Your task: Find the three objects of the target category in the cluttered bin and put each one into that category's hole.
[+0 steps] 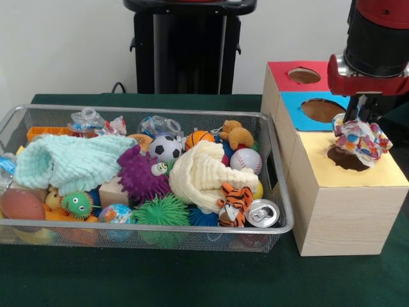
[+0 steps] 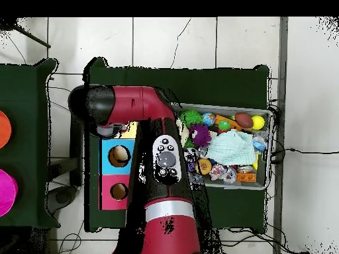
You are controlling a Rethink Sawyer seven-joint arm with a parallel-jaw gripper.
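Observation:
My gripper (image 1: 360, 117) hangs over the yellow section (image 1: 370, 173) of the wooden box, shut on a crumpled plastic wrapper with coloured dots (image 1: 362, 139). The wrapper dangles just above the yellow section's dark hole (image 1: 345, 160), partly covering it. In the wire bin (image 1: 281, 211) a mint cloth (image 1: 70, 163) lies at the left and a cream cloth (image 1: 201, 174) in the middle. From overhead the arm (image 2: 165, 165) hides the gripper and the dotted wrapper; the mint cloth (image 2: 233, 147) shows in the bin (image 2: 267, 149).
The box also has a blue section (image 1: 300, 102) and a red section (image 1: 281, 69), each with a hole. The bin holds several toys: a soccer ball (image 1: 165, 147), a baseball (image 1: 245, 160), a purple spiky toy (image 1: 140, 174), a tiger (image 1: 231, 203), a can (image 1: 262, 213).

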